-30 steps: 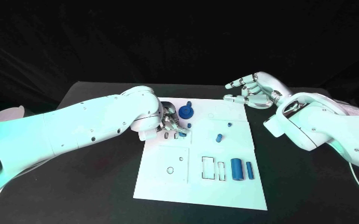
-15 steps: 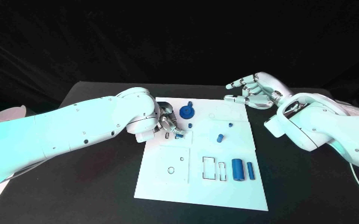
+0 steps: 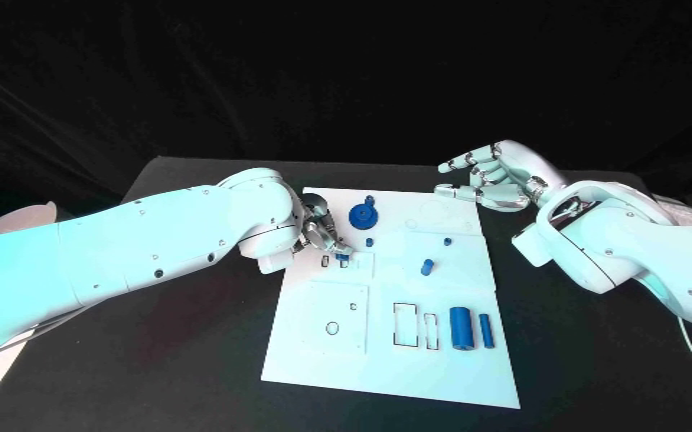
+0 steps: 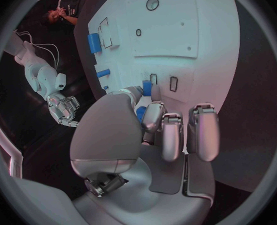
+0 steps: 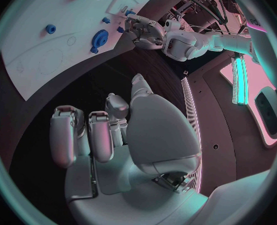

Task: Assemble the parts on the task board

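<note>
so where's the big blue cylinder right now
In the head view the big blue cylinder lies on the white task board's lower right, between a rectangular outline and a thinner blue rod.

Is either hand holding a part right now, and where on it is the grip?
The left hand pinches a small blue part by one end over the task board. The right hand holds nothing.

White arms (image 3: 159,242), silver fingers (image 3: 464,163)

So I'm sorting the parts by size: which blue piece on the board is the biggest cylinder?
The thick blue cylinder near the task board's front edge; the blue pin on its right is thinner.
</note>
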